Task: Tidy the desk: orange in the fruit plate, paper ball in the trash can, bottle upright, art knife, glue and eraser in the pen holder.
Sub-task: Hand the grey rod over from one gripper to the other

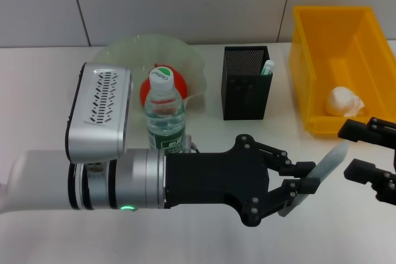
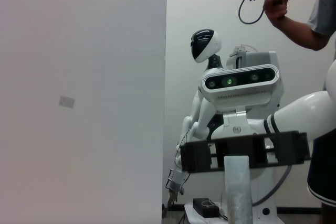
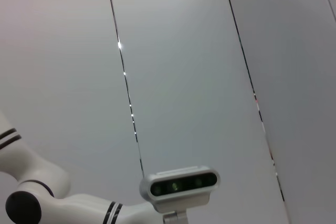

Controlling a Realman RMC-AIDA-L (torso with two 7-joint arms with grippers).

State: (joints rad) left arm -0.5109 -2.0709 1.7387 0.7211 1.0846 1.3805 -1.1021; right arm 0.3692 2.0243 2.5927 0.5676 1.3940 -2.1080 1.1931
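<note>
My left gripper (image 1: 308,176) reaches across the front of the desk and is shut on the pale grey art knife (image 1: 328,164), which slants up to the right. The knife (image 2: 239,187) also shows as a pale bar in the left wrist view. My right gripper (image 1: 345,151) is open at the right edge, its fingers on either side of the knife's tip. The orange (image 1: 176,85) lies in the glassy fruit plate (image 1: 124,51). The bottle (image 1: 165,115) stands upright. A glue stick (image 1: 267,68) sits in the black pen holder (image 1: 246,85). The paper ball (image 1: 343,100) lies in the yellow trash can (image 1: 309,60). The eraser is out of view.
The left arm's silver wrist block (image 1: 99,112) hangs in front of the fruit plate and hides part of it. The bottle stands close behind the forearm. The pen holder stands between the plate and the yellow bin.
</note>
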